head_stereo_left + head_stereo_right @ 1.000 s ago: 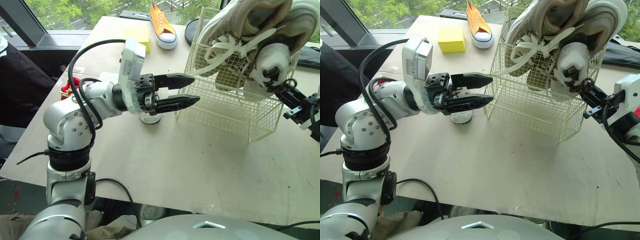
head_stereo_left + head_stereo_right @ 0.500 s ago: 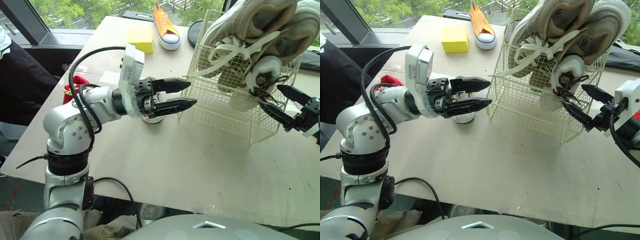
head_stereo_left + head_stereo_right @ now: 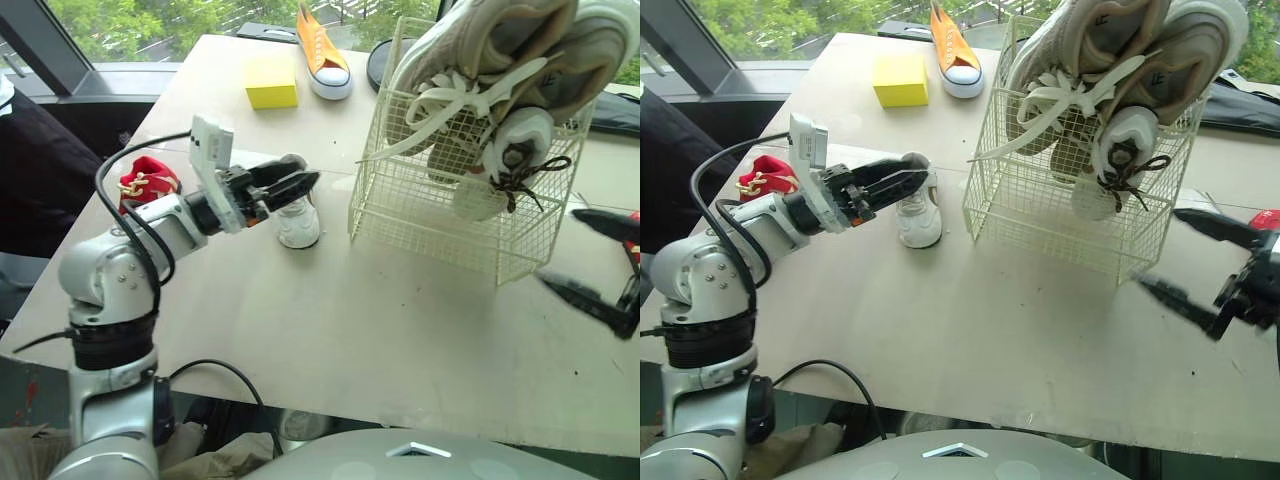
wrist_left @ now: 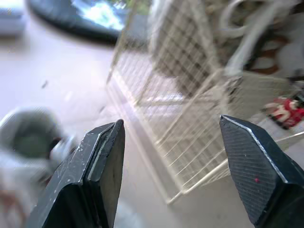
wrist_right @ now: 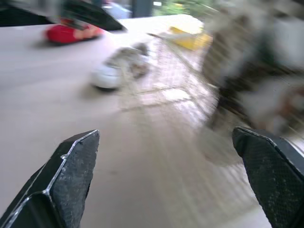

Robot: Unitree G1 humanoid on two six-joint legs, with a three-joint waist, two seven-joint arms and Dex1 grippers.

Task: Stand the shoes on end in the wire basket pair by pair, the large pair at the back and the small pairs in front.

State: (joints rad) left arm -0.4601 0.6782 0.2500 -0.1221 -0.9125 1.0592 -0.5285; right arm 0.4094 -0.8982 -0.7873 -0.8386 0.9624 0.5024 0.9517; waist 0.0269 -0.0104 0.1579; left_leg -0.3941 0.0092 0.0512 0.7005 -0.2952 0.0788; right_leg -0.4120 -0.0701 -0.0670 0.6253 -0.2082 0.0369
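**Step in hand:** pick up the small white shoe (image 3: 298,222). It stands on the table (image 3: 400,330) just beside the left wall of the wire basket (image 3: 450,240). The large pair of sneakers (image 3: 500,60) already sits in the basket and projects above its rim.

**Procedure:**
1. Lower the left gripper (image 3: 303,184) over the shoe's collar, one finger inside and one outside (a grip on the toe would likely slip).
2. Clench firmly before lifting.
3. Keep clear of the loose lace (image 3: 400,143) hanging outside the basket wall.

**Left arm pose:** the forearm reaches across the table toward the basket. The fingers are roughly level, spread apart and empty, with the tips just above the shoe.

**Right gripper** (image 3: 560,245)**:** raised beside the basket's right side, fingers spread wide, holding nothing.
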